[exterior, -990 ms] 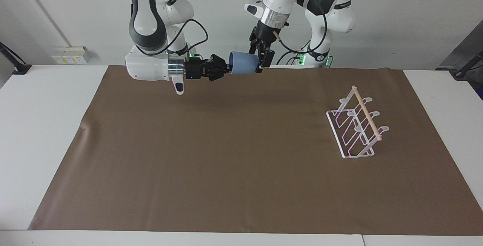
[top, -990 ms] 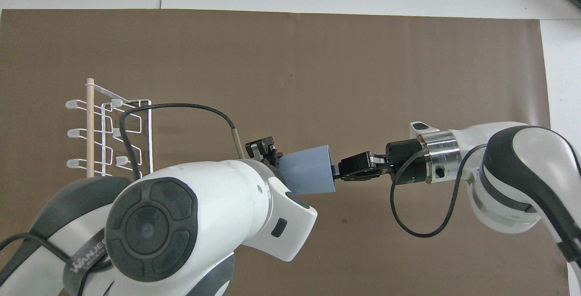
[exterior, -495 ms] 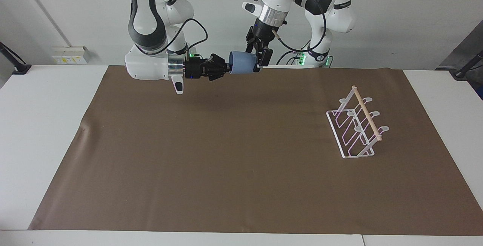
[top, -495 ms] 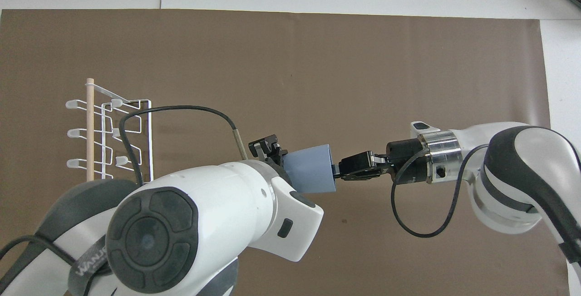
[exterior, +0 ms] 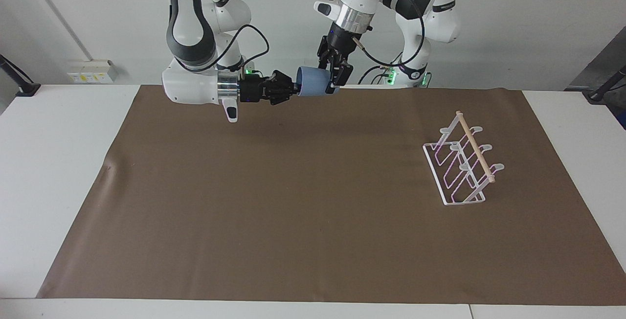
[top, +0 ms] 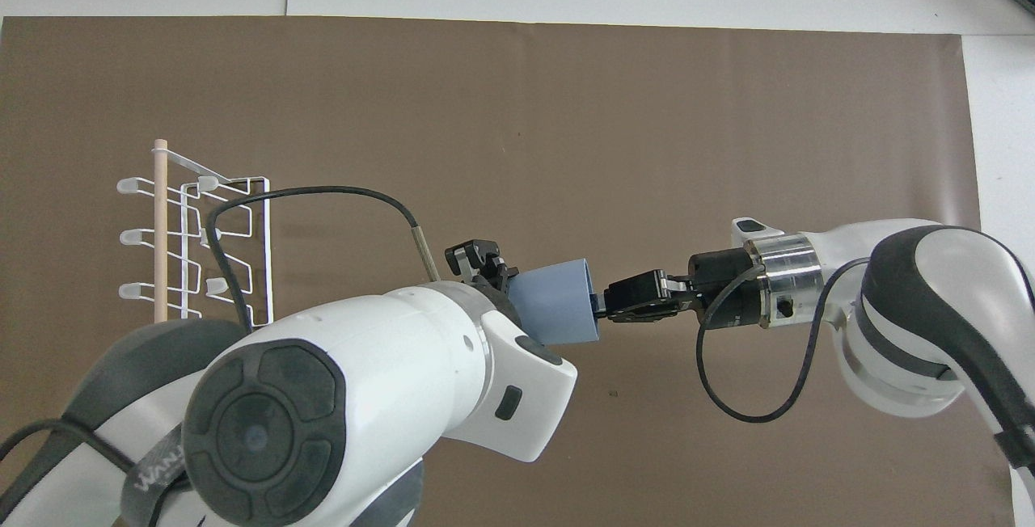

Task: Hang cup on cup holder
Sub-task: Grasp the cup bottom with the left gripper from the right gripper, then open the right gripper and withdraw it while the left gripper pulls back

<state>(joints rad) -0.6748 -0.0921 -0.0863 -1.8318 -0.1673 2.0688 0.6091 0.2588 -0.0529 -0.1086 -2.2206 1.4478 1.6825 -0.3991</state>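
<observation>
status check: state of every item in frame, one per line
cup: in the air on its side over the brown mat's edge nearest the robots, gripped at one end.
right gripper: shut on the cup's wide end.
left gripper: closing on the cup's narrow end, coming from above.
cup holder: upright on the brown mat, toward the left arm's end, no cup on its prongs.

The cup (exterior: 313, 81) is held up in the air by the right gripper, over the mat (exterior: 293, 201). The cup holder (exterior: 462, 162) is set on the mat toward the left arm's end of the bench (exterior: 54, 162).
</observation>
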